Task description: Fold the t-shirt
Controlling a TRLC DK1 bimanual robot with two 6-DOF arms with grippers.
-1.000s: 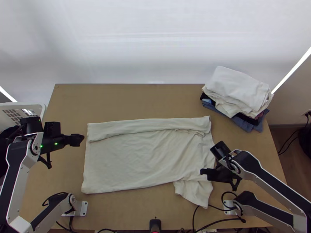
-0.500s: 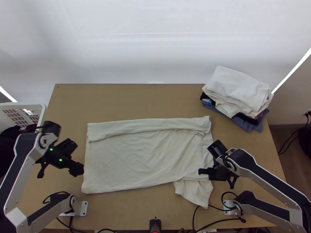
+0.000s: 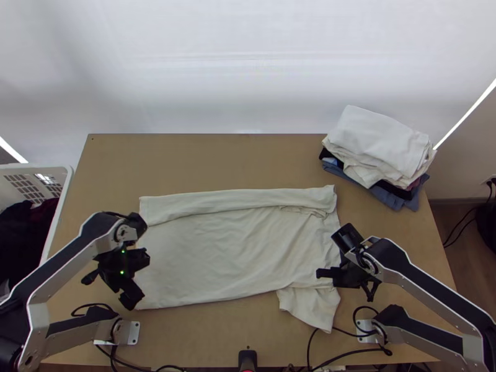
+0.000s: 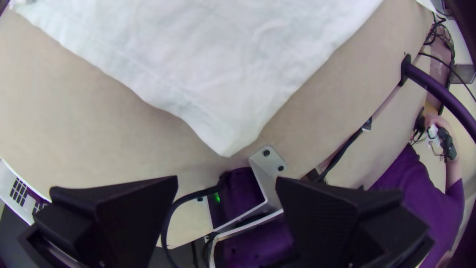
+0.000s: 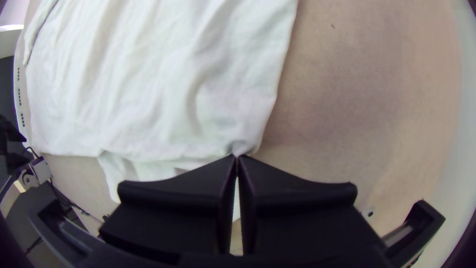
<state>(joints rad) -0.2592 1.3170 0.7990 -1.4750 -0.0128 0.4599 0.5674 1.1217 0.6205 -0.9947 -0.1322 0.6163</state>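
The cream t-shirt (image 3: 229, 254) lies spread on the table, its far edge folded over in a long strip and a sleeve sticking out at the near right. By its near left corner is my left gripper (image 3: 132, 300). In the left wrist view that corner of the t-shirt (image 4: 223, 109) lies close to my left gripper (image 4: 227, 181), whose fingers stand wide apart with no cloth between them. My right gripper (image 3: 318, 273) is at the near right part of the shirt. Seen from the right wrist, the t-shirt (image 5: 148, 99) has its edge pinched at the tips of my right gripper (image 5: 237, 158), fingers together.
A stack of folded clothes (image 3: 378, 146) sits at the table's far right corner. On the left is a white basket (image 3: 57, 232) with dark clothes. Cables (image 3: 310, 347) run along the near edge, and a person's hand (image 4: 439, 121) shows beyond it.
My left gripper has swung from left of the shirt toward the near edge, down to the shirt's near left corner. My right gripper has stayed where it was. The t-shirt lies as before.
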